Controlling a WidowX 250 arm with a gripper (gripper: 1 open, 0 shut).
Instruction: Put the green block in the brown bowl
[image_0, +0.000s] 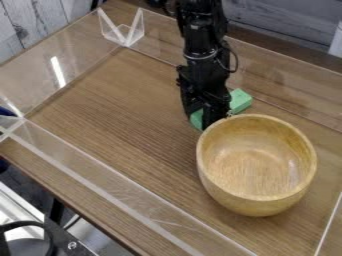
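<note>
The brown bowl (257, 163) is showing smooth, grained wood; the green block (233, 105) is looking matte; the counter (114, 110) is showing wood grain under glossy clear plastic walls (120, 28).

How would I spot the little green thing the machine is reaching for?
Start at the big round wooden bowl on the brown table. Just behind its far-left rim stands the black gripper, pointing down. The green block sits at its tips, the only bright green thing there.

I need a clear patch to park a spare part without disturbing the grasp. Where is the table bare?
Bare wood runs left of the claw toward the clear wall and in front of the brown bowl. It is crowded where the claw closes on the green block beside the bowl's rim.
</note>
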